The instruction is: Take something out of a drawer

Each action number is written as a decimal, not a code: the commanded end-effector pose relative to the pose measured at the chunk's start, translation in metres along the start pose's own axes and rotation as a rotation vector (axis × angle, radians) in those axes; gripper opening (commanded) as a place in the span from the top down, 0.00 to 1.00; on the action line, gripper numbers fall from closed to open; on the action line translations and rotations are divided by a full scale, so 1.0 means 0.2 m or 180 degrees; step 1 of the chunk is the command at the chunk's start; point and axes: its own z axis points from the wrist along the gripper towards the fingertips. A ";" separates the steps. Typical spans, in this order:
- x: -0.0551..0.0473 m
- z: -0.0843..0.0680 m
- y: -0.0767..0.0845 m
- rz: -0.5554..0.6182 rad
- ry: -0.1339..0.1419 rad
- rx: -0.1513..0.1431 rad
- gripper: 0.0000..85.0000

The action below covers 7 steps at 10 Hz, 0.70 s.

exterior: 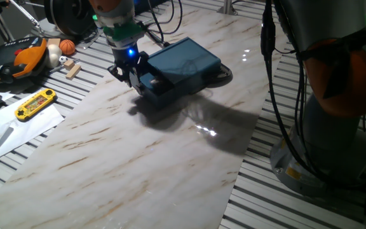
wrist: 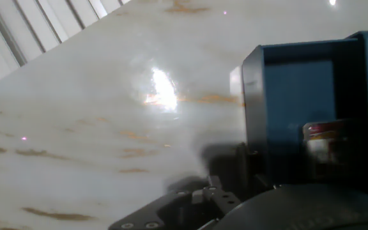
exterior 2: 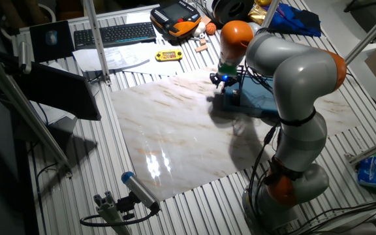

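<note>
Marble-patterned board (exterior: 138, 159) covers the slatted table, with clutter at its far left edge. Arm (exterior 2: 292, 85) bends over the board, wrist pointing down at the near end of the blue box (exterior: 186, 63). Drawer (exterior: 156, 88) stands pulled out toward the near left. Packet (wrist: 324, 137) lies inside the drawer, pale with a red strip. Gripper (exterior: 129, 75) sits at the drawer's front end; how wide its fingers are spread cannot be told, nor any hold.

Two neighbouring table views, hand view close above drawer (wrist: 299, 96)
</note>
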 end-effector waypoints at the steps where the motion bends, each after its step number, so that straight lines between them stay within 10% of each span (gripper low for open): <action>1: -0.04 -0.02 -0.04 -0.0087 0.0027 0.0012 0.60; 5: -0.09 0.02 -0.09 -0.0239 -0.0030 0.0114 0.60; 6: -0.10 0.03 -0.08 -0.0239 -0.0024 0.0111 0.80; 7: -0.10 0.04 -0.09 -0.0239 -0.0022 0.0107 0.80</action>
